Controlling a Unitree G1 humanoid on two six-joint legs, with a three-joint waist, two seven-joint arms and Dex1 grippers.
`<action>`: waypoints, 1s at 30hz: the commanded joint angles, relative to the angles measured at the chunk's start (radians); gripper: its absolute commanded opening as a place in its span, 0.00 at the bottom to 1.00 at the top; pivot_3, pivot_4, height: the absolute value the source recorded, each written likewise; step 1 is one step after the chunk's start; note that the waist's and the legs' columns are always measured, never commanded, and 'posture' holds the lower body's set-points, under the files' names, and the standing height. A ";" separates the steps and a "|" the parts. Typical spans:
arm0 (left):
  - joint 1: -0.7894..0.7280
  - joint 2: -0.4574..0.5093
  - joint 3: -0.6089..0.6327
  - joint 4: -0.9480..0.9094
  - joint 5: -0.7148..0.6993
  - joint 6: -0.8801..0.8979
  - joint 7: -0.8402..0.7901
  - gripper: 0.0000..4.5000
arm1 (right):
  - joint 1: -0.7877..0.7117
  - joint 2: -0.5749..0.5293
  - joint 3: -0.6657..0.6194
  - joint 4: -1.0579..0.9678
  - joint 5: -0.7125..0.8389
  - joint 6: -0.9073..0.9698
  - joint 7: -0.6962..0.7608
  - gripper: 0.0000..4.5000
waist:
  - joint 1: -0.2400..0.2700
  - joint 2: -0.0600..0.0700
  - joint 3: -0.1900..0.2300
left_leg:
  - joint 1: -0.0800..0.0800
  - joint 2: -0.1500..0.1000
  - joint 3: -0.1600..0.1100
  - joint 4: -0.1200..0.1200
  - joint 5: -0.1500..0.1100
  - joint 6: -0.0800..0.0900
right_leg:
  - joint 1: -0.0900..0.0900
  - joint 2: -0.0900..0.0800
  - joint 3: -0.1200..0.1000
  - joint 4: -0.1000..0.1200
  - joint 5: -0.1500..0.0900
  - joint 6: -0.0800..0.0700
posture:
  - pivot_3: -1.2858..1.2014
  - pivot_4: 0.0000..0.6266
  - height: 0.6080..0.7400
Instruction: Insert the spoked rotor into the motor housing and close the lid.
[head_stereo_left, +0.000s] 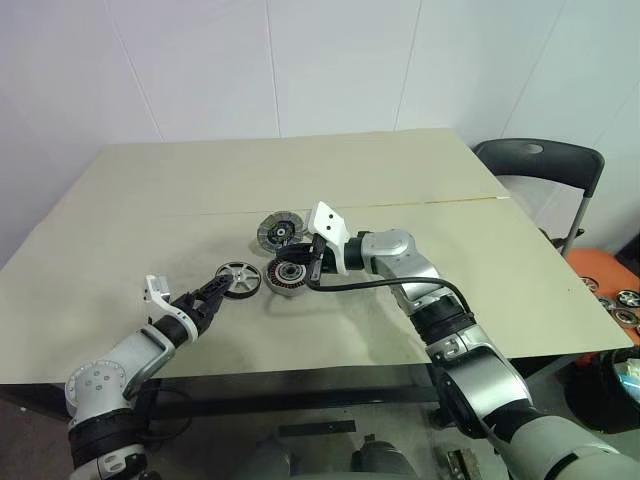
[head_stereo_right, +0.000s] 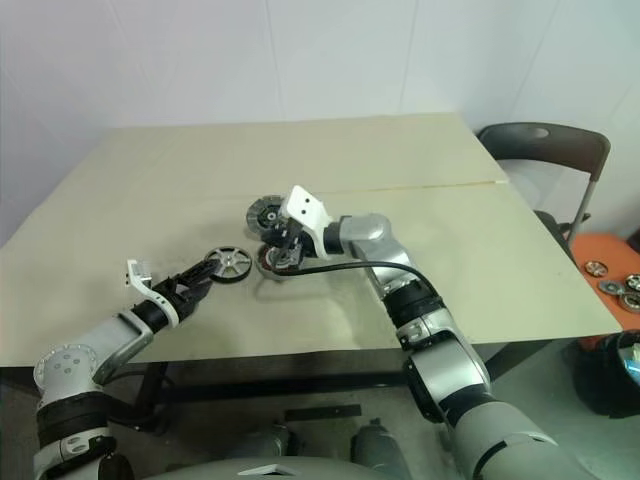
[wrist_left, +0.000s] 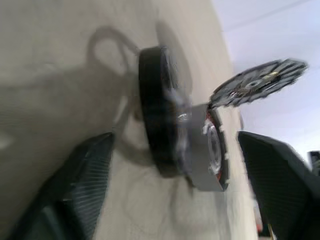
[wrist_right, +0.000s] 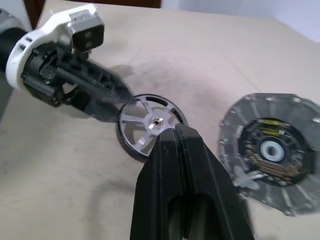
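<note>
The spoked rotor (head_stereo_left: 238, 278) lies flat just left of the motor housing (head_stereo_left: 290, 275), between the left gripper (head_stereo_left: 222, 290)'s parted fingers. Squeezed unevenly, it may skid into the housing, which the shut right gripper (head_stereo_left: 310, 263) is only hovering above.
</note>
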 joint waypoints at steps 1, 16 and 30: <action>-0.017 0.014 -0.005 0.062 0.042 -0.003 0.007 0.55 | -0.033 0.006 -0.025 -0.035 0.022 0.004 -0.016 0.00 | 0.000 0.000 0.000 | 0.000 0.000 0.000 0.000 0.000 0.000 | 0.000 0.000 0.000 0.000 0.000 0.000 | 0.52 0.00 1.00; 0.019 -0.075 0.138 -0.104 -0.235 -0.038 0.079 0.17 | -0.025 -0.049 -0.049 -0.078 0.106 0.103 0.086 0.00 | -0.003 -0.002 0.000 | -0.003 0.000 0.001 0.000 0.000 0.000 | -0.003 -0.002 0.001 0.000 0.000 0.000 | 0.52 0.00 1.00; -0.094 -0.090 -0.080 -0.067 -0.315 -0.041 0.167 0.17 | -0.011 -0.163 -0.022 -0.073 0.097 0.121 0.194 0.00 | 0.002 -0.004 0.001 | -0.003 -0.001 0.004 0.003 0.000 0.001 | -0.001 -0.001 0.000 0.000 0.000 0.000 | 0.52 0.00 1.00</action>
